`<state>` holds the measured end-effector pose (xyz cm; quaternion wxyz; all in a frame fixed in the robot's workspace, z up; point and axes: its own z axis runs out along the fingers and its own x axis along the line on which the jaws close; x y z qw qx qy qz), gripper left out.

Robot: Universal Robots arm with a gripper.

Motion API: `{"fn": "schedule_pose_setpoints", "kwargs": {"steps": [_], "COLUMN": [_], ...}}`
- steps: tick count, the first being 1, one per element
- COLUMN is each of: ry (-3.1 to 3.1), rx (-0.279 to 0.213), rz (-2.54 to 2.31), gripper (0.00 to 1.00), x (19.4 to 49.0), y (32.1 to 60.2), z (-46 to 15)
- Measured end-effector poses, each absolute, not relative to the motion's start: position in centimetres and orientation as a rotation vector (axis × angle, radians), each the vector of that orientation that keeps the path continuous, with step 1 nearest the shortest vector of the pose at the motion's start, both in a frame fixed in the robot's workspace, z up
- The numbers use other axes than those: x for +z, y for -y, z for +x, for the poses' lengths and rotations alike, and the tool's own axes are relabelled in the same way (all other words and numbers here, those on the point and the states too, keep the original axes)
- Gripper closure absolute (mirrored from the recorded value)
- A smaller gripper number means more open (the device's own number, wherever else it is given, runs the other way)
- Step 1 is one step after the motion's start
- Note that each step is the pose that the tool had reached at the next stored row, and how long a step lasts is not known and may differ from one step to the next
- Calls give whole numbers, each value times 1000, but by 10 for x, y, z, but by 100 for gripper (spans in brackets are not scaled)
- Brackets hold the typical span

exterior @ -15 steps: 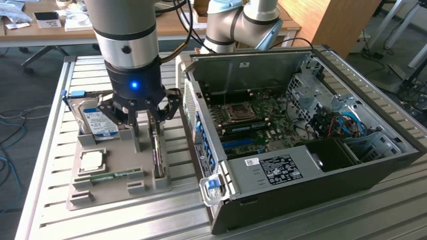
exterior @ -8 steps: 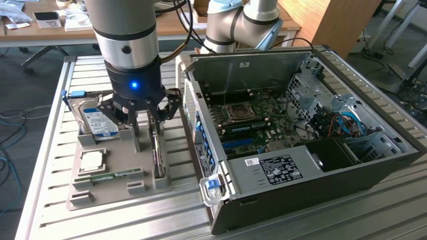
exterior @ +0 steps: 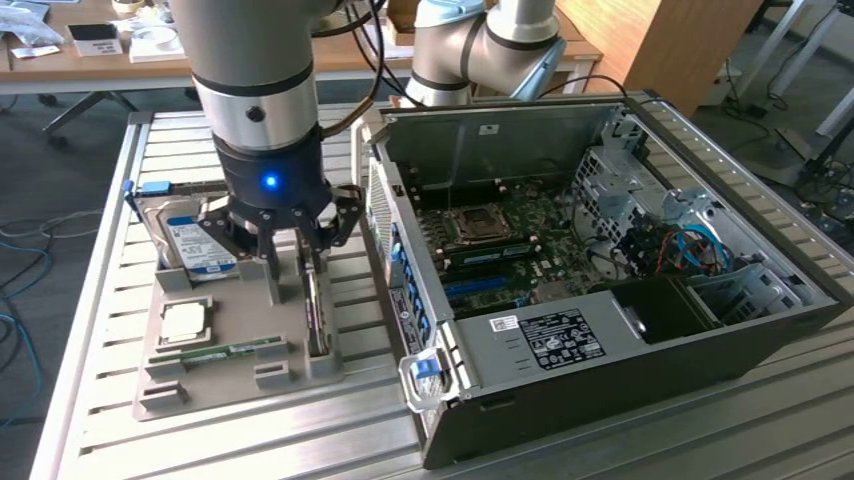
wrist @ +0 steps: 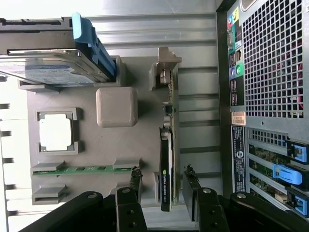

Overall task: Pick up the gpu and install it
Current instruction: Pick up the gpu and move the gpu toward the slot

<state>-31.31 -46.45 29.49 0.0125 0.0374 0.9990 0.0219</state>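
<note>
The gpu (exterior: 316, 315) (wrist: 166, 169) stands on its edge in a slot of the grey holder (exterior: 227, 375) (wrist: 96, 145). Its black cooler side and green board edge show, with the silver bracket at one end. My gripper (exterior: 296, 262) (wrist: 163, 170) hangs just above the card and is open. One finger is on each side of the card's end away from the bracket. In the wrist view a gap shows between each finger (wrist: 136, 176) and the card.
The holder also carries a silver hard drive (exterior: 200, 245) (wrist: 43, 67), a processor chip (exterior: 184, 322) (wrist: 55, 131) and a memory stick (exterior: 234, 350) (wrist: 82, 169). The open computer case (exterior: 601, 280) (wrist: 270, 72) lies close at the exterior view's right, motherboard (exterior: 507, 240) exposed. A slatted metal table (exterior: 107, 300) is underneath.
</note>
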Motion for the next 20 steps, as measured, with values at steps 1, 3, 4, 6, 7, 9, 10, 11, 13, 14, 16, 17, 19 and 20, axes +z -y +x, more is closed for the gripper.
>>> {"fn": "schedule_pose_setpoints", "kwargs": {"steps": [1, 3, 4, 6, 7, 9, 10, 11, 13, 14, 16, 17, 19, 20], "ry": [-3114, -3114, -3114, -3114, -3114, -3114, -3114, -3114, -3114, -3113, -3114, -3114, -3114, -3114], "rx": [68, 68, 68, 68, 68, 68, 69, 68, 69, 69, 68, 68, 68, 68], "rz": [117, 117, 117, 117, 117, 117, 117, 117, 117, 117, 117, 117, 117, 117], "gripper": [53, 53, 53, 53, 53, 53, 53, 53, 53, 53, 53, 53, 53, 53], "x": [294, 292, 291, 291, 291, 291, 291, 291, 290, 289, 286, 285, 282, 281], "y": [465, 465, 465, 465, 465, 464, 464, 464, 464, 464, 464, 464, 465, 465], "z": [-313, -313, -313, -313, -313, -313, -312, -311, -310, -309, -309, -309, -309, -309]}}
